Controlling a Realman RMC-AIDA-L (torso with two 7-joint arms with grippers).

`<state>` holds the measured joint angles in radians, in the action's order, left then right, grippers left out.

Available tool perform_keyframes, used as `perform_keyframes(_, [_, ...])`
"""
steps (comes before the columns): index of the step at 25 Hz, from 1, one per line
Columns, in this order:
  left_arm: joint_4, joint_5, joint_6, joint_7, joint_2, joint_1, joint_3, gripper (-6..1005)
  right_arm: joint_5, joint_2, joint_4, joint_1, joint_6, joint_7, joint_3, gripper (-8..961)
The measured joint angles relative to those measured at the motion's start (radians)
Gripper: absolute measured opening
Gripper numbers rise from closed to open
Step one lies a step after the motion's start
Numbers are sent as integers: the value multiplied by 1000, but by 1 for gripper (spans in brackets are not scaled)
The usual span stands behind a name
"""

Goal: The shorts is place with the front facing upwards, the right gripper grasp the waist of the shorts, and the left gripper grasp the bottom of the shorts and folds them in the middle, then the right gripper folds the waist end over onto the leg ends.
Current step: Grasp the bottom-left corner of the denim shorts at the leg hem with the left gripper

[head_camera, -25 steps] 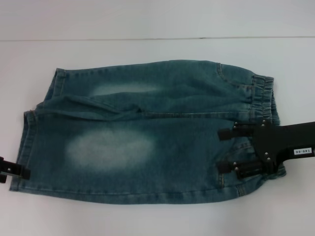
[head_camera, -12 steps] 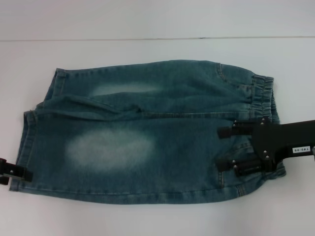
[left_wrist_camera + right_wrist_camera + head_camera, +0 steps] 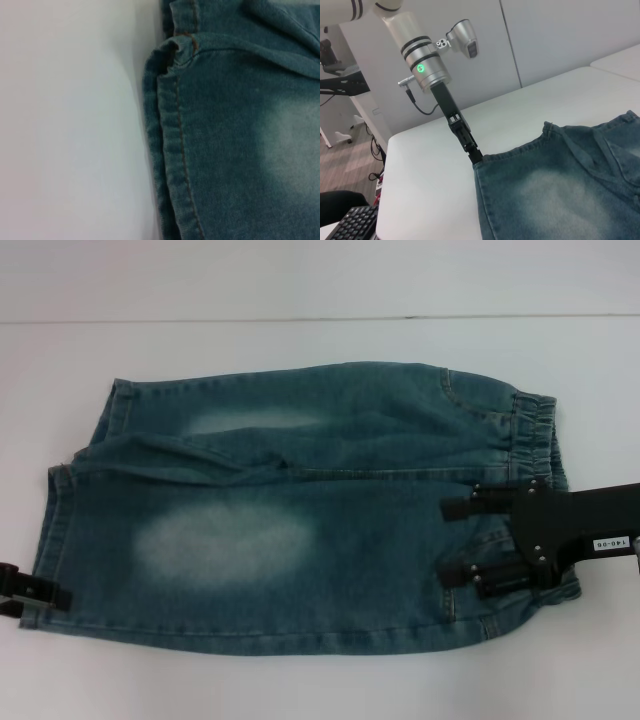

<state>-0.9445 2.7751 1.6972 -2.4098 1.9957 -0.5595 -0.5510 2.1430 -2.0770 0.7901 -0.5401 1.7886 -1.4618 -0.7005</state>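
Note:
The shorts (image 3: pixel 300 520) lie flat on the white table (image 3: pixel 300 685), front up. The gathered waist (image 3: pixel 535 425) is at the right and the leg ends (image 3: pixel 48 530) are at the left. My right gripper (image 3: pixel 458 542) hangs over the near half of the waist, open, one finger (image 3: pixel 462 508) farther and one finger (image 3: pixel 468 575) nearer, both above the denim. My left gripper (image 3: pixel 35 594) sits at the near corner of the bottom of the shorts. The right wrist view shows the left gripper (image 3: pixel 472 152) tip touching that hem corner. The left wrist view shows the stitched hem (image 3: pixel 172 150) and faded denim beside bare white table.
Bare white table surrounds the shorts (image 3: pixel 560 190) on all sides. The right wrist view shows the table's far edge (image 3: pixel 387 150), a keyboard (image 3: pixel 350 222) below it, and a grey wall behind the left arm's silver wrist (image 3: pixel 422 65).
My left gripper has crept a little nearer and rightward along the hem corner. The right gripper has shifted only slightly over the waist. The shorts have not moved.

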Motion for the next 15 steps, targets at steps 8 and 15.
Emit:
perform_keyframes(8, [0,1,-4,0,0,0,0,778,0,0,-1,0,0,0,-1,917])
perform_keyframes(15, [-1,6,-5,0,0,0,-2,779,0,0,-4,0,0,2,-9,916])
